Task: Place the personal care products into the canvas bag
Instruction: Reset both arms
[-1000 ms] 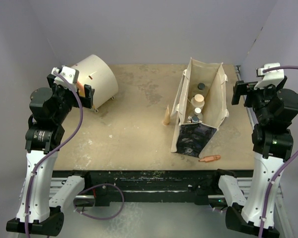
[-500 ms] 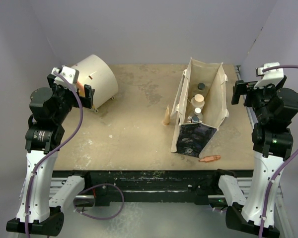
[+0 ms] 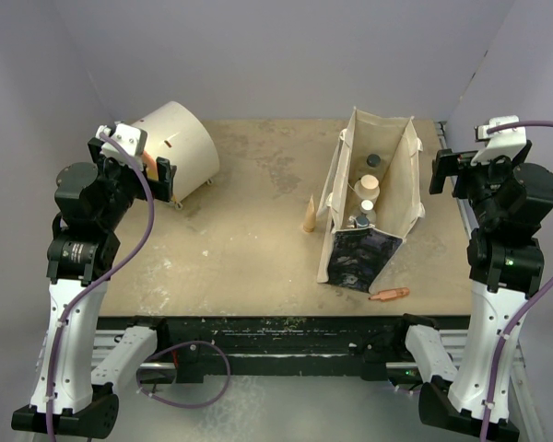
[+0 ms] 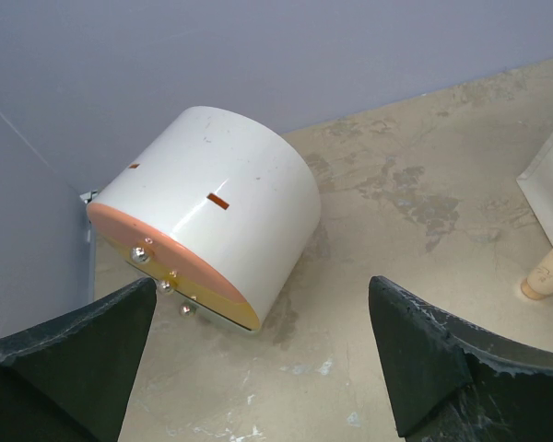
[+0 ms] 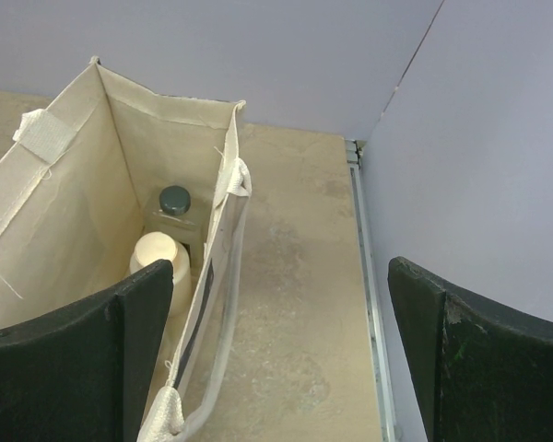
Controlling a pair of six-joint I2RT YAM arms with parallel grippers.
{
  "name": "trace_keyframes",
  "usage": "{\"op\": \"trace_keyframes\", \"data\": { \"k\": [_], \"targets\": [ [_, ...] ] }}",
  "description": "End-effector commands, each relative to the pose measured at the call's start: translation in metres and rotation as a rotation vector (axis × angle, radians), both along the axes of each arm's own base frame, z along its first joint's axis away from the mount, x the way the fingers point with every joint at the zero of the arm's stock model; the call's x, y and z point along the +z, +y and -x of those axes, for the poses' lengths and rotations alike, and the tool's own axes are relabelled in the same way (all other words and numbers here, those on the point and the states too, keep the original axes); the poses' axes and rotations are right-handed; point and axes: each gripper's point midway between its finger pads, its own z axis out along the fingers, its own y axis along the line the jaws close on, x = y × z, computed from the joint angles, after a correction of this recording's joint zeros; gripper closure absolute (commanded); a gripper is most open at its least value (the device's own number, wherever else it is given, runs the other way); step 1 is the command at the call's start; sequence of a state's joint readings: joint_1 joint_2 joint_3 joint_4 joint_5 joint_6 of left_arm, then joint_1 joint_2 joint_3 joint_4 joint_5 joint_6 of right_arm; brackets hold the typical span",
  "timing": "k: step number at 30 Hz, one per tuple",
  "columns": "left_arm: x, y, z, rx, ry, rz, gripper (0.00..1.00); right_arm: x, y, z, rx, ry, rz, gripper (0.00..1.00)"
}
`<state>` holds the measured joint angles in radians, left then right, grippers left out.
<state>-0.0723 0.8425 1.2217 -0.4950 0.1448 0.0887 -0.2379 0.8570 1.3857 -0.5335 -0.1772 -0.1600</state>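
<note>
Black-fingered left gripper [image 4: 263, 295] and right gripper [image 5: 281, 272] gape wide, empty. Bottles [image 3: 370, 183] stand inside the canvas bag [image 3: 399, 180]; its dark printed panel [image 3: 361, 256] is unreadable.

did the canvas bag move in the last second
No. The canvas bag stands where it was, the same gap to the wooden cone on its left and the orange stick by its near corner.

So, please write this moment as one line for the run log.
left gripper: open, holding nothing, near cream drum | right gripper: open, holding nothing, beside canvas bag | bottles seen: inside bag
</note>
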Motion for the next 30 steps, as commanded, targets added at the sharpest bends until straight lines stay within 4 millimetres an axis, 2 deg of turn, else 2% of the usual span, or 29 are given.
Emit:
{"op": "trace_keyframes", "data": {
  "k": [1, 30],
  "targets": [
    [0.0204, 0.0012, 0.0012, 0.007, -0.06, 0.024, 0.01, 0.0177, 0.0025, 0.0027, 0.014, -0.053, 0.012, 0.0],
    [0.0166, 0.0007, -0.0027, 0.009, -0.052, 0.031, 0.01, 0.0175, 0.0032, 0.0019, 0.018, -0.055, 0.008, 0.0]
  ]
}}
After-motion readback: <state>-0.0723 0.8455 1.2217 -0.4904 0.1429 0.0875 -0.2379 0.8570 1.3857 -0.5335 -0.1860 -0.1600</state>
